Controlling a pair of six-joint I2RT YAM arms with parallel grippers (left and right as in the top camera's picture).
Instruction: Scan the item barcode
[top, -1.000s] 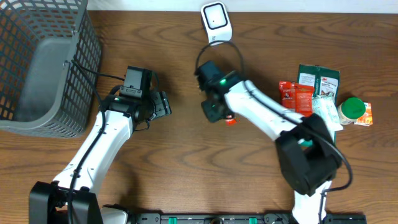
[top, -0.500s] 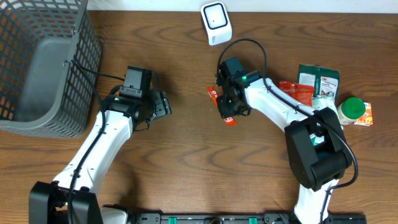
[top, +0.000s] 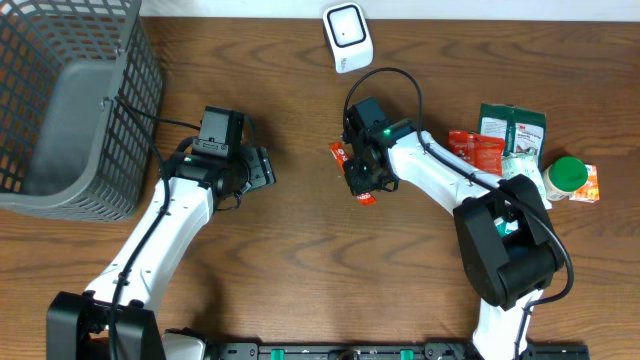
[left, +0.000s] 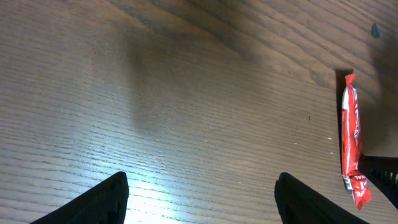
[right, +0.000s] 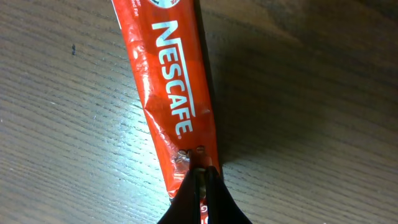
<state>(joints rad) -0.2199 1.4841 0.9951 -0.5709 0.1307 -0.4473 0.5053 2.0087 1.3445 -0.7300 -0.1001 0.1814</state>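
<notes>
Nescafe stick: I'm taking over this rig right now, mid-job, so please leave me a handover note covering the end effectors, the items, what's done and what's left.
Right end effector: shut, on top of the red Nescafe stick, not holding it.
Left end effector: open, holding nothing, off to the stick's left.
White scanner: beyond the stick, at the top of the overhead view.
Other packets and a green-capped bottle lie on the right; grey wire basket on the far left.
Done: nothing yet.
Left: grasp the stick and present its barcode to the scanner. No barcode shows in any view yet.
</notes>
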